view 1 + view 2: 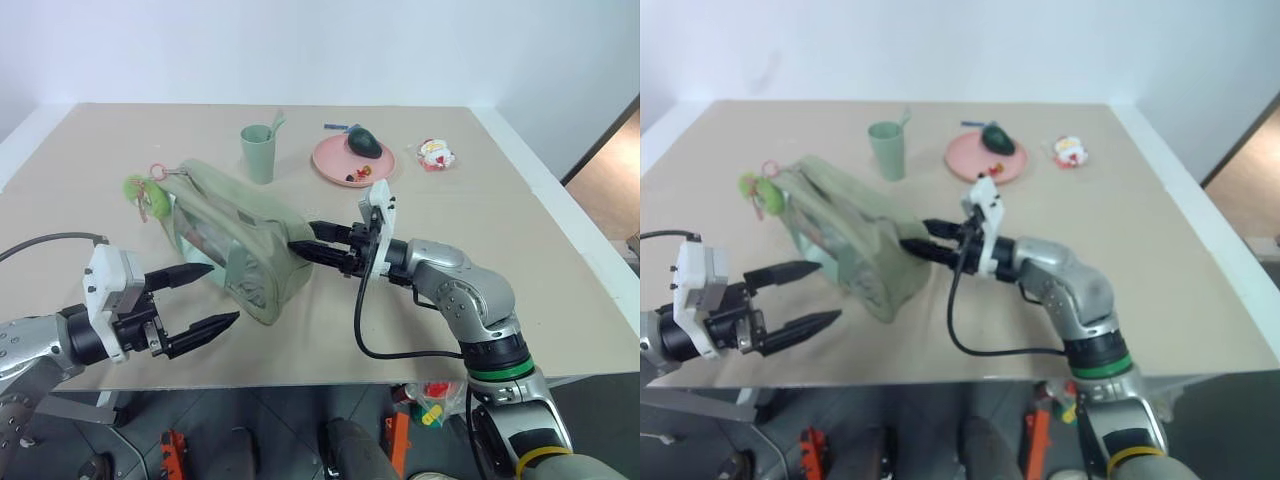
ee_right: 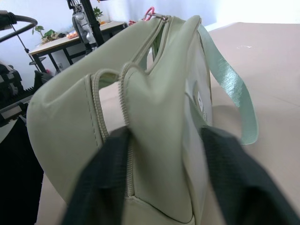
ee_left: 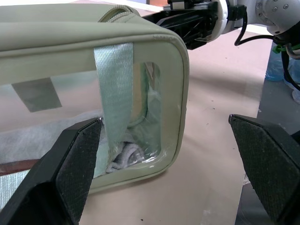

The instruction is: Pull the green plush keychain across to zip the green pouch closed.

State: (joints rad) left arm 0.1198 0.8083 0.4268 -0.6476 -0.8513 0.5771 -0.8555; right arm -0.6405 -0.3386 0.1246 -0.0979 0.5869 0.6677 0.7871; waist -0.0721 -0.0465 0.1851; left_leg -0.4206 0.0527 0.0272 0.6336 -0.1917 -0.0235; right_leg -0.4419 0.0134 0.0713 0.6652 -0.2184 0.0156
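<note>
left eye view: at lower left the left gripper [image 1: 205, 297] waits with jaws spread wide beside the clear window panel, likely ready to reach in. at frame centre the right gripper [image 1: 303, 247] is closing on the near end of the green pouch [image 1: 240, 240], soft boxy sage fabric, probably to brace it. the fuzzy lime green plush keychain [image 1: 138, 190] hangs at the pouch's far end, upper left.

A beige table [image 1: 520, 290] stands against a plain white wall [image 1: 300, 50], with dark floor [image 1: 270, 430] beneath.
</note>
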